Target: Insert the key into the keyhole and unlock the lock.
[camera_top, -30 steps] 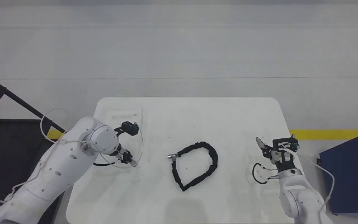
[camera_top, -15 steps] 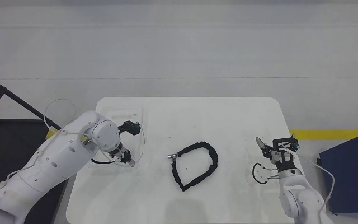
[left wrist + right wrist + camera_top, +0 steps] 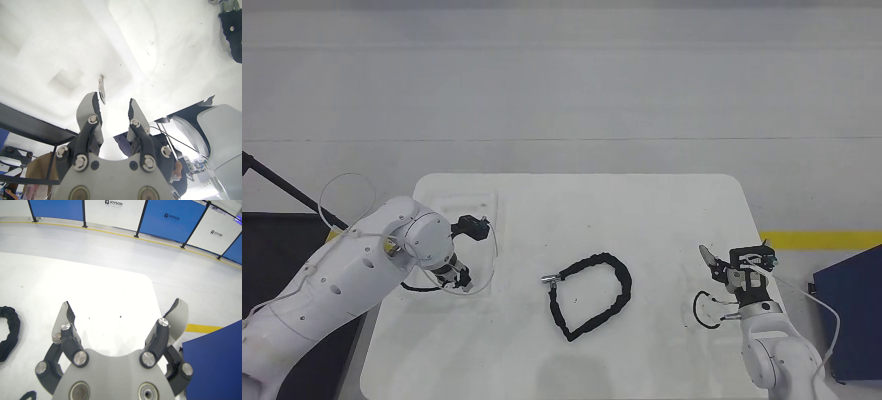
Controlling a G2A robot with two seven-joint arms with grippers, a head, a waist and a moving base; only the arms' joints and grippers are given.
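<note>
We see left hand (image 3: 113, 98) partly open, key (image 3: 101, 90) just beside one finger, ungripped; right hand (image 3: 121, 302) wide open over bench (image 3: 94, 291).

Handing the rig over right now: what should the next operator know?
Left gripper: open over the foam tray. The key is beside one of its fingers, not gripped.
Right gripper: open, holding nothing, above the right side of the table.
Chain lock: lies mid-table.
Done: nothing yet.
Left: grasp key, insert it, turn.
</note>
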